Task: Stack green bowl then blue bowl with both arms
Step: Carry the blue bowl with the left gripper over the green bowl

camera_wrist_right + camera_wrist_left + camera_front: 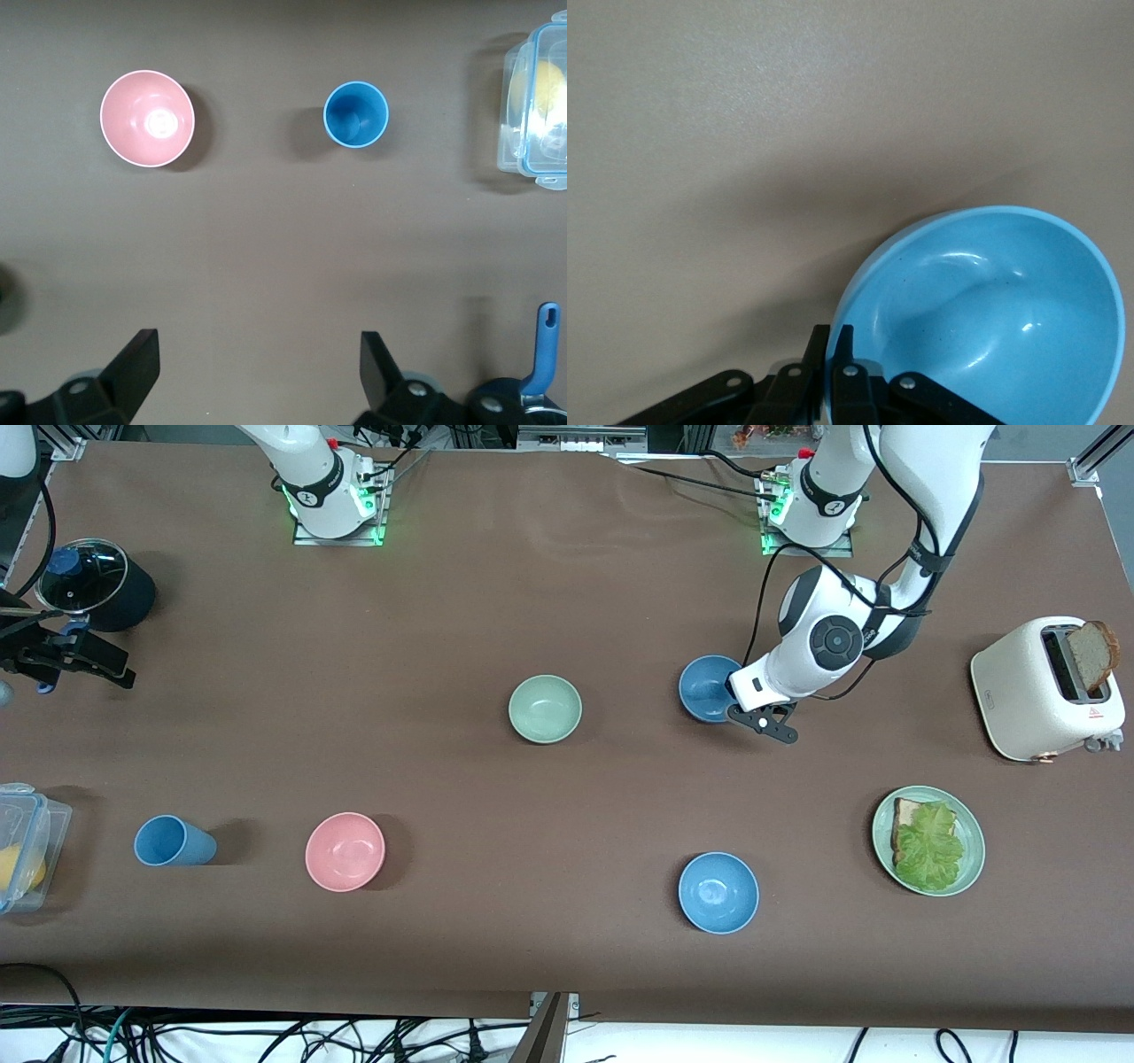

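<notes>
The pale green bowl (545,708) sits upright and empty at the middle of the table. A blue bowl (707,686) lies beside it toward the left arm's end. My left gripper (741,707) is shut on this bowl's rim, with one finger inside and one outside, as the left wrist view shows (831,341); the bowl (992,301) fills that view's corner. A second blue bowl (718,892) sits nearer the front camera. My right gripper (89,657) is open and empty, up over the right arm's end of the table; its wrist view (257,350) shows bare table between the fingers.
A pink bowl (345,851) and a blue cup (173,841) stand nearer the camera toward the right arm's end, next to a plastic box (22,846). A lidded dark pot (89,584) is by the right gripper. A toaster (1050,688) and a green plate (974,841) with lettuce are at the left arm's end.
</notes>
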Available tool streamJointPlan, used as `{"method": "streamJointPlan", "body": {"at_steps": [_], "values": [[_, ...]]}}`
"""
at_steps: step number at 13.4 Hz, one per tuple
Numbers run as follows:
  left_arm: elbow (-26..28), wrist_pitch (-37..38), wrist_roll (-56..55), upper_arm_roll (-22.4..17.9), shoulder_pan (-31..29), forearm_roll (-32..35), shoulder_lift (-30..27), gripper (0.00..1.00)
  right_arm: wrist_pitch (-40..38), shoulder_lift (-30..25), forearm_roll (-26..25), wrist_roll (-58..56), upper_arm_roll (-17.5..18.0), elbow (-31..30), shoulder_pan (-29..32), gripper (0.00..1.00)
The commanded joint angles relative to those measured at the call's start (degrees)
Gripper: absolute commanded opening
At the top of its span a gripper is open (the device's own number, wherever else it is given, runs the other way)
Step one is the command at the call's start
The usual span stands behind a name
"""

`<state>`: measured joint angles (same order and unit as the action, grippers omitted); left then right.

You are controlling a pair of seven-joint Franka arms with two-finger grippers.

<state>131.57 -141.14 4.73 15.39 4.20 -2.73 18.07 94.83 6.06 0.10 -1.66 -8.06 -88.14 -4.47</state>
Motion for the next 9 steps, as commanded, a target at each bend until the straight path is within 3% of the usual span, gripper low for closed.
{"method": "streamJointPlan", "body": {"at_steps": [1,4,7,9], "values": [[-0.17,2.87,1.42,0.08,-0.5,-0.52,-2.06,0.0,-0.79,0.09,-0.45,-0.71,0.32,1.13,0.6,1.0],[-3.75,10.49,0.98,0.08,-0.59,-0.61,-6.62,0.0,-0.79,0.09,-0.54,-0.71,0.32,1.13,0.52,1.0],[-19.36,29.8,0.19,0.25,-0.16,-1.49,-6.82,0.0,-0.79,0.09,-0.54,-0.8,0.32,1.13,0.6,1.0],[-28.17,35.56,-1.47,0.87,1.16,-1.75,-4.54,0.0,-0.79,0.09,-0.54,-0.71,0.32,1.13,0.6,1.0]]}}
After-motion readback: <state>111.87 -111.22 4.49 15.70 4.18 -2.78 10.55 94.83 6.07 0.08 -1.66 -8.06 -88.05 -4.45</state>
